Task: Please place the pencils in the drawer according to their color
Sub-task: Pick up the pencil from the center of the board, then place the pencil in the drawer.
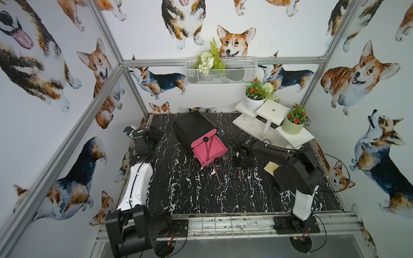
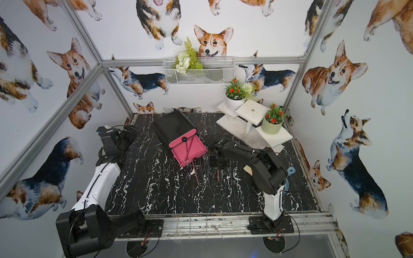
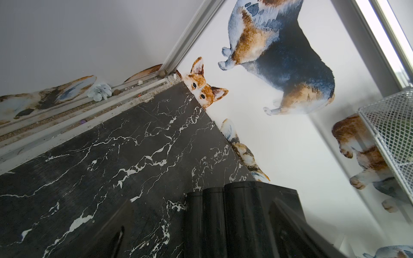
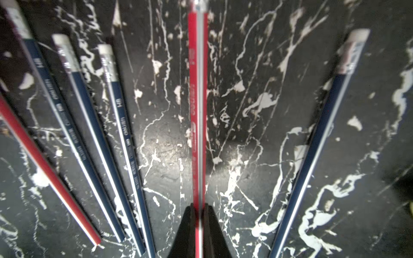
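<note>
Looking down in a top view, the drawer stands pulled open mid-counter with two crossed pencils inside, more pencils lie just near of it, and the left gripper waits far left. Its wrist view shows jaws spread wide, empty. The right wrist view has the right gripper pinched narrow on a red pencil between blue pencils; it looks light, stiff and slick, and is probably best held mid-shaft.

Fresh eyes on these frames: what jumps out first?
The corgi wallpaper covers the walls. Mid-table, a black cabinet has one pink drawer pulled open with crossed pencils inside. In front of it, the right gripper is shut on a red pencil, dark blue pencils lying on either side.
</note>
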You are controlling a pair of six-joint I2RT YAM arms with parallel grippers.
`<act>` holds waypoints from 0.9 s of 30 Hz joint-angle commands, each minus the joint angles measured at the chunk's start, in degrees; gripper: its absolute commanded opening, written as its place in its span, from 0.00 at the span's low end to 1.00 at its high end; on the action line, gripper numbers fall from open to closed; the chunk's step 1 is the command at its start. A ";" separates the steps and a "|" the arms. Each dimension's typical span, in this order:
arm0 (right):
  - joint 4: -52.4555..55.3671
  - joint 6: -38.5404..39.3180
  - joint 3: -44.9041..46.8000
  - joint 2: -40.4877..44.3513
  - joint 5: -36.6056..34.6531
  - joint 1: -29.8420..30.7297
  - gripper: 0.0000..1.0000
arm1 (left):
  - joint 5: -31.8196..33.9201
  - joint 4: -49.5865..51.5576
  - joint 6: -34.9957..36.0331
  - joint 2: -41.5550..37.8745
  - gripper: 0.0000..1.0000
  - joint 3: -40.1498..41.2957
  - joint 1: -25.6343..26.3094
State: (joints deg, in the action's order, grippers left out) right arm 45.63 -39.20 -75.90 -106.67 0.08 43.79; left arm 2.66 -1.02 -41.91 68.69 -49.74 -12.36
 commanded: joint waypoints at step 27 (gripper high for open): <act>-4.75 -3.91 -11.45 4.36 28.03 -0.72 0.00 | 0.38 -0.37 0.87 -0.41 1.00 -0.36 -0.10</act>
State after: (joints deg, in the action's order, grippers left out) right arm 43.72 -41.08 -86.46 -101.23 22.41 43.11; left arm 2.66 -1.02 -41.91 68.60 -49.74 -12.36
